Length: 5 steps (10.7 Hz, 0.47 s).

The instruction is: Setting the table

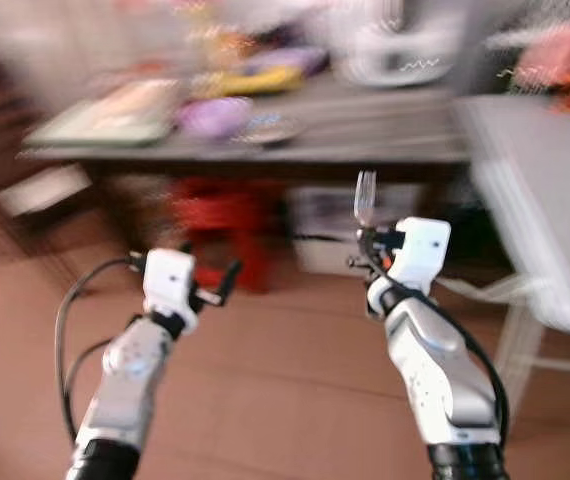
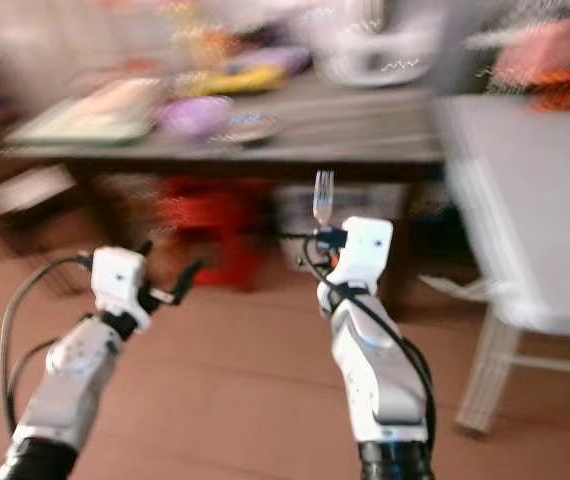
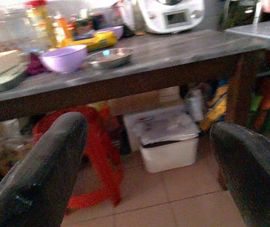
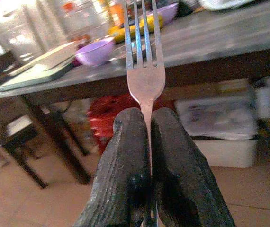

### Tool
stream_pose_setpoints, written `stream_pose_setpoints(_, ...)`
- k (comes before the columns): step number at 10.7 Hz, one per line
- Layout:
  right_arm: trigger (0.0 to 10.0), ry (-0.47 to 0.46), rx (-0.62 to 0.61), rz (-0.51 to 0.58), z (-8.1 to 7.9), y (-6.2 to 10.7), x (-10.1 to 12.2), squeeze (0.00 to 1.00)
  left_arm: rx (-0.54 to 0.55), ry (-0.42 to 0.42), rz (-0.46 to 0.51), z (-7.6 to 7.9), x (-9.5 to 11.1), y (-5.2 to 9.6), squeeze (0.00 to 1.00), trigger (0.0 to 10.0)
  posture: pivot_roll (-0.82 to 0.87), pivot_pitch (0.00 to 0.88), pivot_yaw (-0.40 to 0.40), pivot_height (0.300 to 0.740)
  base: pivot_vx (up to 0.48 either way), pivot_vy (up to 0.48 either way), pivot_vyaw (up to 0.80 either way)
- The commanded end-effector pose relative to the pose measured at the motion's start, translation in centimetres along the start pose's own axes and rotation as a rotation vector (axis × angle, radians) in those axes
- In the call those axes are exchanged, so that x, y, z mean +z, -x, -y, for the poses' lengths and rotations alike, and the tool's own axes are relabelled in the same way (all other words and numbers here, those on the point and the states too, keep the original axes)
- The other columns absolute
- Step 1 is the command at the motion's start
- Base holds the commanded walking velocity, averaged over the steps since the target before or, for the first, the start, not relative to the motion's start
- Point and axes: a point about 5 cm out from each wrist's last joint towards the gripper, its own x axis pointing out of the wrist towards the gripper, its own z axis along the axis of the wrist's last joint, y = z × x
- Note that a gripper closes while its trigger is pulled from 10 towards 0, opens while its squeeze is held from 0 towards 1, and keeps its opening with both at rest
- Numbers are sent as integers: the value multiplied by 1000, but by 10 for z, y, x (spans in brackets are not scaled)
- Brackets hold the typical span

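My right gripper point(image 1: 365, 238) is shut on a silver fork point(image 4: 143, 71), held upright with its tines up in front of me. The fork point(image 1: 365, 198) rises above the gripper at mid height, short of the dark table point(image 1: 365, 135). My left gripper point(image 1: 217, 285) is open and holds nothing; its two black fingers point(image 3: 40, 175) stand wide apart. On the table sit a purple bowl point(image 3: 64, 57) and a metal dish point(image 3: 109, 57). The head views are blurred.
A white table point(image 1: 545, 190) stands at the right. Under the dark table are a red stool point(image 3: 99, 156) and a white box point(image 3: 170, 142). A white appliance point(image 3: 170, 14) and a cutting board point(image 1: 115, 115) sit on the tabletop. Tiled floor lies before me.
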Motion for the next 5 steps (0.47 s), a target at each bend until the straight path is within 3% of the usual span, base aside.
stream_pose_setpoints(1, 10000, -7, -12, 6, 3, 1, 1, 0, -16, -4, 0, 3, 1, -1, 0, 10000, -38, 0, 91, 740, 0, 446, 506)
stream_pose_setpoints(3, 10000, -9, -11, 7, 3, 1, 1, 0, -14, -1, 8, 4, 3, -2, 0, 10000, -36, 0, 91, 740, 0, 377, 219)
stream_pose_setpoints(5, 10000, -10, -16, 5, 4, 1, 0, 0, -71, 7, 37, 12, 7, -2, 0, 10000, -35, 0, 92, 740, 0, 0, 0)
